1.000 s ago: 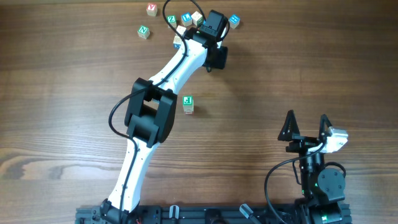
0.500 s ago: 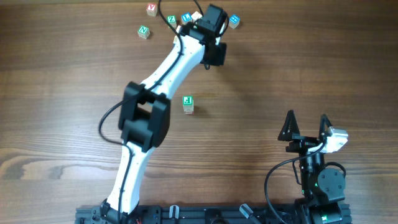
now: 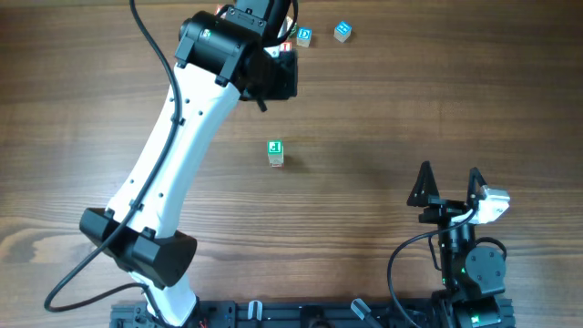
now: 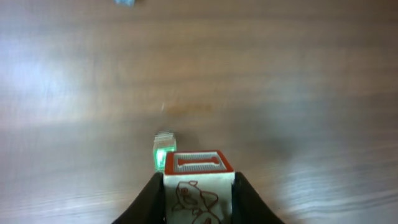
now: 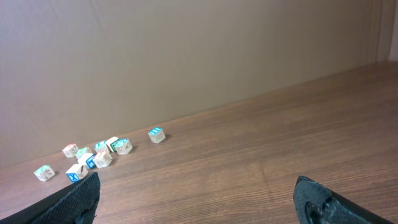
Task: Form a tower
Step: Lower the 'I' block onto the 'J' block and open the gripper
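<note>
The tower (image 3: 275, 152) is a narrow green-topped stack of pale cubes at mid-table; in the left wrist view the tower (image 4: 164, 150) shows just beyond and left of the held cube. My left gripper (image 4: 199, 200) is shut on a white cube with a red border and a red animal drawing (image 4: 199, 183), raised above the table. From overhead, the left arm's black wrist (image 3: 273, 73) hangs near the far edge and covers most of that cube. My right gripper (image 3: 448, 188) rests open at the near right, nothing between its fingers (image 5: 79, 198).
Loose letter cubes lie near the far edge: a blue one (image 3: 303, 35) and a light blue one (image 3: 342, 31). The right wrist view shows a cluster of several cubes (image 5: 102, 158) by the back wall. The raised left arm (image 3: 173, 155) spans the table's left half.
The left gripper closed on the red-printed cube in the far cluster and lifted it. The arm's elbow swung left and toward the near edge. The right arm stayed still.
</note>
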### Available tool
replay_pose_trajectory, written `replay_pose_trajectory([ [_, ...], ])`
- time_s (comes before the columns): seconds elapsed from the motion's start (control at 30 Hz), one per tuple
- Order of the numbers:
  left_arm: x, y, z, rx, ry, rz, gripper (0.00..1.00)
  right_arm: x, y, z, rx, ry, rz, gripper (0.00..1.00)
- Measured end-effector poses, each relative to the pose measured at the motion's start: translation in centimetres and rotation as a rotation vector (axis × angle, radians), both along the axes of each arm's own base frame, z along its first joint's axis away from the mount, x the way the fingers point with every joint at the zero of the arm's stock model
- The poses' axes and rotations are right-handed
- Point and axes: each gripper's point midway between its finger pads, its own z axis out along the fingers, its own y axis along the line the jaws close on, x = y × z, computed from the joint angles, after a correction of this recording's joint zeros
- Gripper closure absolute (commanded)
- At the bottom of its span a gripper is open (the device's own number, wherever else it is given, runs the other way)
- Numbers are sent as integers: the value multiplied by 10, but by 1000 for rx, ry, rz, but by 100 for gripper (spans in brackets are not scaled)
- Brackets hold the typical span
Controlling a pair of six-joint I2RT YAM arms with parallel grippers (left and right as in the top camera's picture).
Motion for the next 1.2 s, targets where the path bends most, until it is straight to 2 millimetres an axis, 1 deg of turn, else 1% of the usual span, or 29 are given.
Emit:
replay_pose_trajectory([
  [0.07, -4, 4, -8, 17, 31, 23, 80, 0, 0, 0, 0, 0, 0, 0],
  [0.13, -6, 9, -21, 41, 61, 60, 80, 0, 0, 0, 0, 0, 0, 0],
  [0.2, -10, 14, -40, 68, 105, 104, 77, 0, 0, 0, 0, 0, 0, 0],
  [0.23, -13, 17, -54, 84, 136, 131, 77, 0, 0, 0, 0, 0, 0, 0],
  [0.3, -17, 20, -74, 101, 175, 164, 76, 0, 0, 0, 0, 0, 0, 0],
  [0.33, -19, 21, -80, 107, 188, 172, 76, 0, 0, 0, 0, 0, 0, 0],
  [0.37, -21, 21, -93, 115, 205, 189, 76, 0, 0, 0, 0, 0, 0, 0],
  [0.5, -22, 20, -114, 116, 218, 220, 76, 0, 0, 0, 0, 0, 0, 0],
  [0.67, -22, 19, -125, 114, 222, 232, 75, 0, 0, 0, 0, 0, 0, 0],
  [0.8, -25, 18, -129, 120, 230, 229, 75, 0, 0, 0, 0, 0, 0, 0],
  [1.03, -29, 9, -133, 126, 224, 187, 74, 0, 0, 0, 0, 0, 0, 0],
  [1.2, -25, 8, -133, 127, 204, 166, 73, 0, 0, 0, 0, 0, 0, 0],
])
